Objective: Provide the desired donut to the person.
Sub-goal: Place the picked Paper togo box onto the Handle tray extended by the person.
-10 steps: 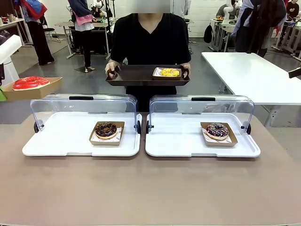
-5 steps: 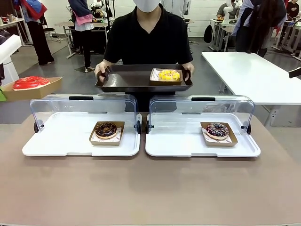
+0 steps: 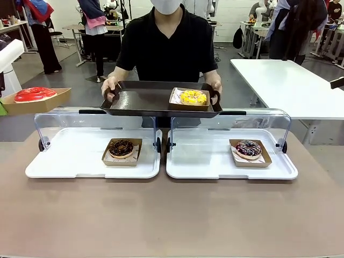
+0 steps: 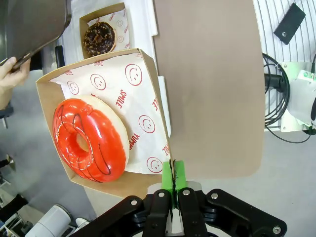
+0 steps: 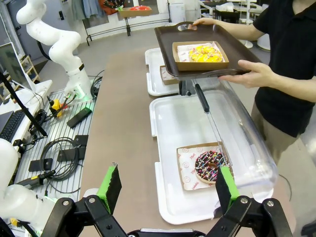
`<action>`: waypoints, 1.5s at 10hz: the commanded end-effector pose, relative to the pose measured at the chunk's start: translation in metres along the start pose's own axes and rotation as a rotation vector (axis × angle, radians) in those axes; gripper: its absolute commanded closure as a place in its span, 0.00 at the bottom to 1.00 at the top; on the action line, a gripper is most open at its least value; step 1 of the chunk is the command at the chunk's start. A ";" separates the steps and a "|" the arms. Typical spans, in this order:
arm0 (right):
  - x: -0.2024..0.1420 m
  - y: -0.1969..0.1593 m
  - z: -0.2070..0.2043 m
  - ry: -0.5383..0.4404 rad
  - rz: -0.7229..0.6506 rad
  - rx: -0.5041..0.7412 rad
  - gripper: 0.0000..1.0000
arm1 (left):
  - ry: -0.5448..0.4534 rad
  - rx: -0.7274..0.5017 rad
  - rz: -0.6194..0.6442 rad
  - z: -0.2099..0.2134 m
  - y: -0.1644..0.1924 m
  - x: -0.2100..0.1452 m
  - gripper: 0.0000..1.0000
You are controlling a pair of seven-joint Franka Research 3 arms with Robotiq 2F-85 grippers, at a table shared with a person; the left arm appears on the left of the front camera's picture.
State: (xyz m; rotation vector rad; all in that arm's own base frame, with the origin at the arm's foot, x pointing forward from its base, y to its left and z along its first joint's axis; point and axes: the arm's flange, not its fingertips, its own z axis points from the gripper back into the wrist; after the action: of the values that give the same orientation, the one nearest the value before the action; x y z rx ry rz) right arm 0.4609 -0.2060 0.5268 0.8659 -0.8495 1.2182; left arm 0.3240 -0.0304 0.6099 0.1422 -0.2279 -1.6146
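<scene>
A red-glazed donut [image 4: 89, 140] lies on printed paper in a cardboard box [image 4: 133, 185]. My left gripper [image 4: 173, 170] is shut on that box's rim. In the front view the box [image 3: 54, 101] with the red donut [image 3: 35, 94] hangs at the far left, above table height. The person [image 3: 169, 45] stands at the far side and holds a dark tray [image 3: 145, 99] with both hands. A boxed yellow donut [image 3: 193, 97] sits on the tray's right part. My right gripper [image 5: 168, 190] is open off at the table's right end and holds nothing.
Two white display cases [image 3: 70, 158] [image 3: 209, 161] with raised clear lids [image 3: 97, 121] stand side by side. The left one holds a chocolate donut [image 3: 121, 148], the right one a dark sprinkled donut [image 3: 248, 148]. Bare brown tabletop [image 3: 172, 215] lies in front.
The person has stepped closer and brought the dark tray forward, over the cases' lids. The red donut's box has stayed where it was.
</scene>
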 end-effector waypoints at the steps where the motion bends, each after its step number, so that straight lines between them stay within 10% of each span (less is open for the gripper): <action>1: 0.001 -0.001 -0.001 0.002 -0.008 -0.006 0.00 | 0.003 0.008 0.002 0.002 -0.001 0.001 1.00; 8: 0.001 -0.001 -0.001 0.002 -0.008 -0.006 0.00 | 0.030 0.088 -0.171 0.067 0.013 0.143 0.99; 15: 0.001 -0.001 -0.001 0.002 -0.008 -0.006 0.00 | 0.107 -0.110 -0.062 -0.015 0.157 0.243 0.99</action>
State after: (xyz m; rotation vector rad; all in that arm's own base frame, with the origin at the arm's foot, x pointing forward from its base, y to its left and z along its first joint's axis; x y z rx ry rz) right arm 0.4610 -0.2060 0.5273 0.8649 -0.8497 1.2188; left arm 0.4543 -0.2719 0.6272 0.1267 -0.0942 -1.7011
